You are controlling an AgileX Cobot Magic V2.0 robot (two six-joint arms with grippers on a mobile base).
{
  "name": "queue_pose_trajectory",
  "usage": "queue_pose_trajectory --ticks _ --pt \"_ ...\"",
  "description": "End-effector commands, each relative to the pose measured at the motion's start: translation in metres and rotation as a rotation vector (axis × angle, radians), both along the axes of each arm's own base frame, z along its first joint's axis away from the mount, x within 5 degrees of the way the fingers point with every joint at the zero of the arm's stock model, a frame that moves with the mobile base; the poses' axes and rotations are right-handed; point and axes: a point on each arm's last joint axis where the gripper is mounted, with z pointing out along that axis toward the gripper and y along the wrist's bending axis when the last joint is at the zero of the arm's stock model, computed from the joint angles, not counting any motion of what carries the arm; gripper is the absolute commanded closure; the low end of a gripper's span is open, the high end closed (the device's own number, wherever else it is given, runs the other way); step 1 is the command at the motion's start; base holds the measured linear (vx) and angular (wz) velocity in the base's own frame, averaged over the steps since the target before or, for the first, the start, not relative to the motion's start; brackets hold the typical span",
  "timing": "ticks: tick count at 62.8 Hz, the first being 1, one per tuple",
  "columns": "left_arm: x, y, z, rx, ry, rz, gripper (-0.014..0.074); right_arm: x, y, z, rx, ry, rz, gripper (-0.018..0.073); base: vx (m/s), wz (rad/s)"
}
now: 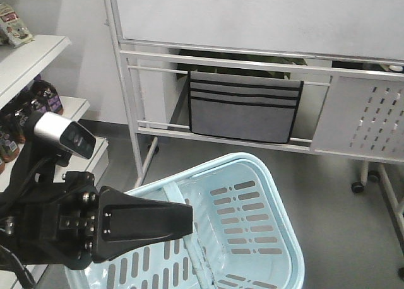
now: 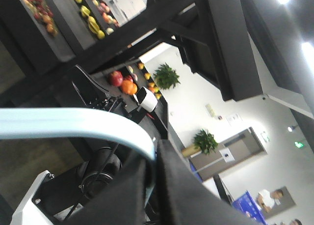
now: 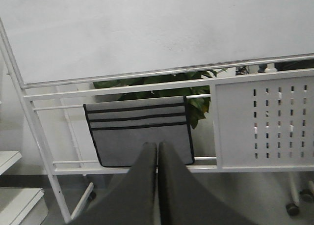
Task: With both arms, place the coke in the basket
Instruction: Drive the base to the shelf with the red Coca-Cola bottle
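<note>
The pale blue basket [image 1: 273, 195] with slotted sides hangs low in the middle of the front view. My left gripper [image 1: 188, 221], a black wedge with a silver camera block [image 1: 63, 134] behind it, reaches over the basket's near side. In the left wrist view the flat blue band handle [image 2: 73, 122] runs in between the jaws, and the left gripper [image 2: 153, 157] is shut on it. My right gripper [image 3: 157, 145] is shut with nothing in it and faces a whiteboard stand. The coke is out of view.
A white-framed whiteboard stand [image 1: 252, 17] on casters [image 1: 358, 188] stands straight ahead, with a grey fabric pocket [image 1: 243, 109] hung on its rails. White shelves [image 1: 31, 62] at the left hold dark bottles [image 1: 38, 100]. Grey floor lies around the basket.
</note>
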Motion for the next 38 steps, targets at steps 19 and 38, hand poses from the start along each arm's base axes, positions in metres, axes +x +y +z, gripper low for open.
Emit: queue_pose_trajectory --ticks 19,38 --pt "-0.0139 0.0022 0.0256 -0.175 -0.035 -0.123 0.0603 -0.0007 0.0001 0.0046 -0.01 -0.075 0.001 0.0564 0.26 0.4" --pt "-0.0139 0.0022 0.0256 -0.175 -0.035 -0.123 0.0603 -0.0007 0.0001 0.0046 -0.01 -0.075 0.001 0.0564 0.2 0.62"
